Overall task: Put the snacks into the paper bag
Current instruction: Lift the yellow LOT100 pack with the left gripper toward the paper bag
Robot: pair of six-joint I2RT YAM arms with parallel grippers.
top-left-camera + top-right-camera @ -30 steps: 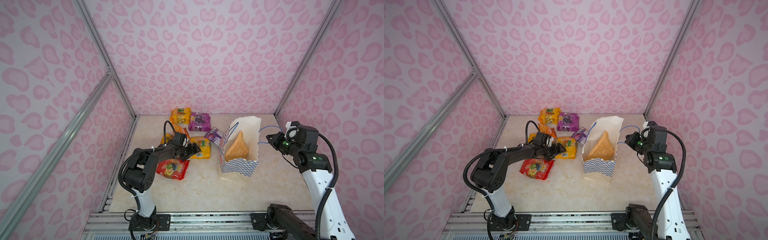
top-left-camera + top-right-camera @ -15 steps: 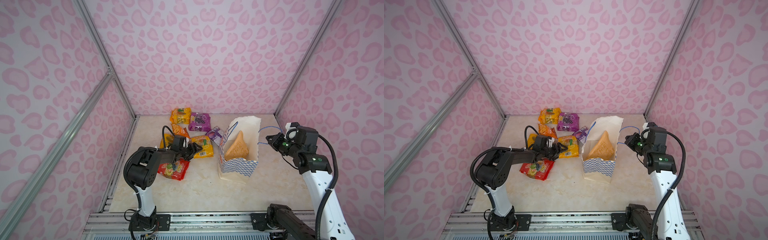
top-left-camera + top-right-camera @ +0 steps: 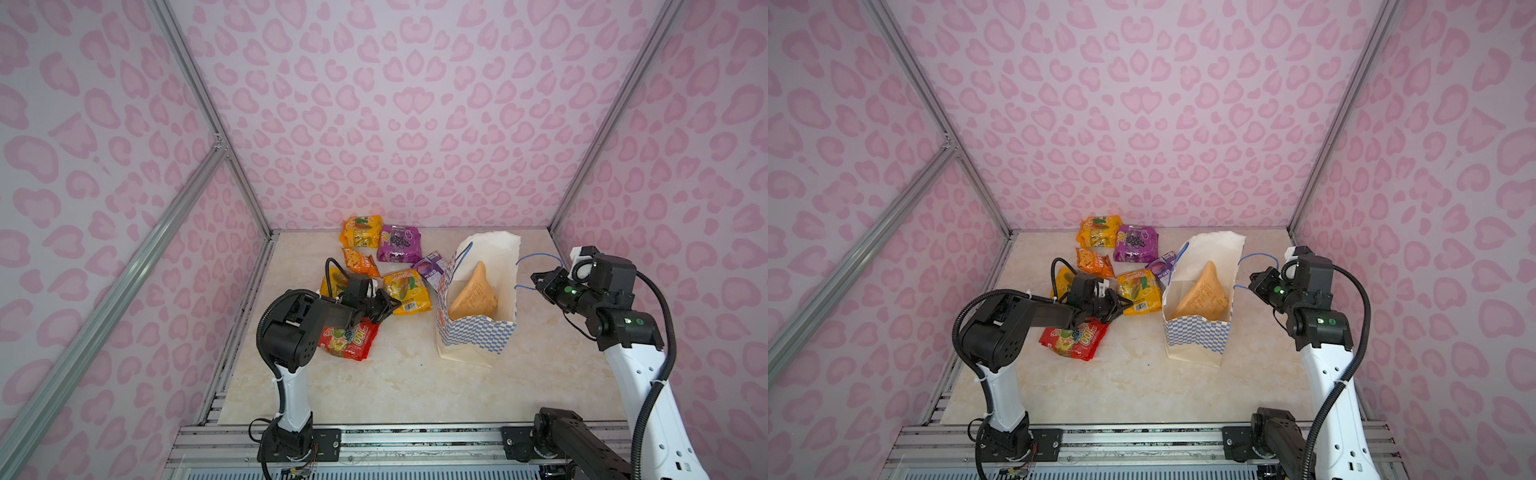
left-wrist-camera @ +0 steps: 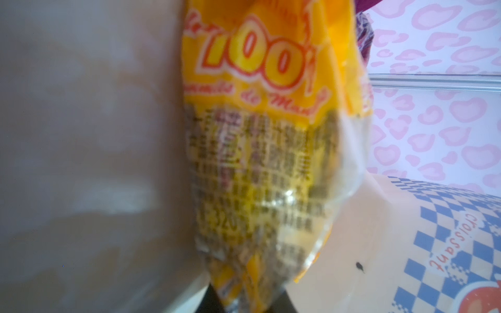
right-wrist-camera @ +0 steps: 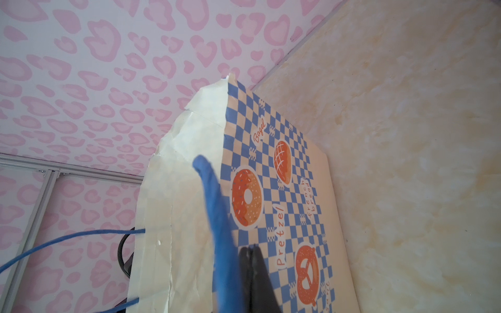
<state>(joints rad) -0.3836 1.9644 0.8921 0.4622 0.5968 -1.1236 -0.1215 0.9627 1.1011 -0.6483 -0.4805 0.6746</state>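
Observation:
My left gripper (image 3: 392,305) (image 3: 1125,307) (image 4: 244,306) is shut on the near edge of a yellow mango packet (image 3: 407,291) (image 4: 260,162), which lies on the table left of the paper bag (image 3: 473,336) (image 3: 1196,336). The bag stands open with a tan-orange pouch (image 3: 473,297) inside it. My right gripper (image 3: 538,286) (image 5: 250,252) is shut on the bag's blue cord handle (image 5: 217,216), which runs in a slack curve from the bag's right wall. Other snacks lie loose: a red packet (image 3: 349,338) under my left arm, an orange one (image 3: 360,232) and a purple one (image 3: 399,243) at the back.
A small orange packet (image 3: 359,264) lies just in front of the back orange one, and a small purple packet (image 3: 430,266) lies between the back packets and the bag. Another yellow packet (image 3: 332,282) is partly hidden behind my left wrist. Pink patterned walls close three sides of the table.
My left gripper has gone from open to shut on the yellow packet's edge. The right arm and the bag have not moved.

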